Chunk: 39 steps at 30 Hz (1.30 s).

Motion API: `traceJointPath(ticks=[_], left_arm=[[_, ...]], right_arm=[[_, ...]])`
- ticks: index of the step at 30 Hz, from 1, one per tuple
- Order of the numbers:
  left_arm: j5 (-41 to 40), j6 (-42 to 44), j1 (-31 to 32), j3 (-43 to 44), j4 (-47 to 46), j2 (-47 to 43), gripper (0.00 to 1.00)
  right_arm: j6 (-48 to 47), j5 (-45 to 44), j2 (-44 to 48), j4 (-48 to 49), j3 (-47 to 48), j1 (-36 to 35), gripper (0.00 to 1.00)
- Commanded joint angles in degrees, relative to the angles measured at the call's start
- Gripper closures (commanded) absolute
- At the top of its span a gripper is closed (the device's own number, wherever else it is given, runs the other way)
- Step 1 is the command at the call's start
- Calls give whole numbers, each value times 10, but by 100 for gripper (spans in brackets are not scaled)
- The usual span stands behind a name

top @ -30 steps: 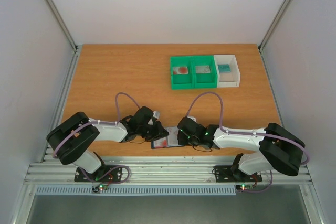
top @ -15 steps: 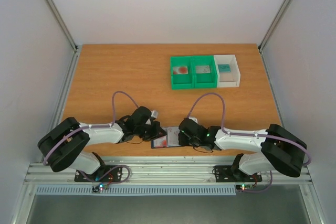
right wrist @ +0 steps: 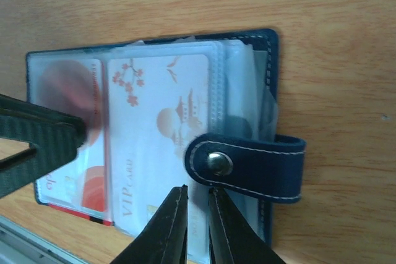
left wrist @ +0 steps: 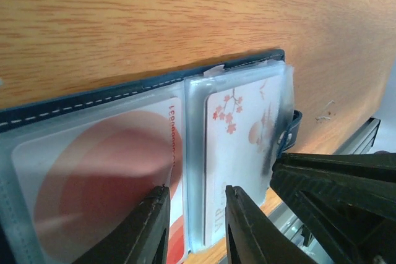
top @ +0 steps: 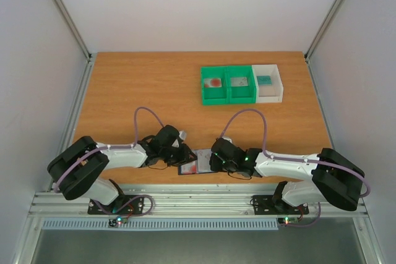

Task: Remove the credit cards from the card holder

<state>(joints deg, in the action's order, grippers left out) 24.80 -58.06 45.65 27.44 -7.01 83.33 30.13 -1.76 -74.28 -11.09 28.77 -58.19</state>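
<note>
Wooden table (top: 142, 85), two green bins (top: 228, 99), white bin (top: 270, 97), contents unclear

From overhead the wallet (top: 190, 166) at bottom centre is tiny and half buried between the left hand (top: 185, 156) and right hand (top: 209, 161), so no detail there. The stuff inside the bins (top: 228, 85) at upper right is too small to tell. In the left wrist view the red card (left wrist: 93, 177) is a blur behind cloudy plastic and runs off the lower left. In the right wrist view the strap (right wrist: 247, 165) covers part of the white card (right wrist: 154, 109), and its lower end is cut off.
</note>
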Motion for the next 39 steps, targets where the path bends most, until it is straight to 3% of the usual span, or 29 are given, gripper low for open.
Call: traceJointPath(ticks=[1, 22, 31, 39], left_arm=[[6, 2, -2, 10, -32, 22, 73], [14, -26, 1, -1, -92, 56, 71], [10, -26, 1, -2, -95, 47, 99], [15, -16, 0, -2, -82, 22, 100]], right_arm=[[-13, 2, -6, -13, 26, -4, 88], [17, 4, -43, 22, -15, -4, 95], [22, 1, -37, 15, -19, -4, 96], [25, -6, -27, 12, -25, -4, 96]])
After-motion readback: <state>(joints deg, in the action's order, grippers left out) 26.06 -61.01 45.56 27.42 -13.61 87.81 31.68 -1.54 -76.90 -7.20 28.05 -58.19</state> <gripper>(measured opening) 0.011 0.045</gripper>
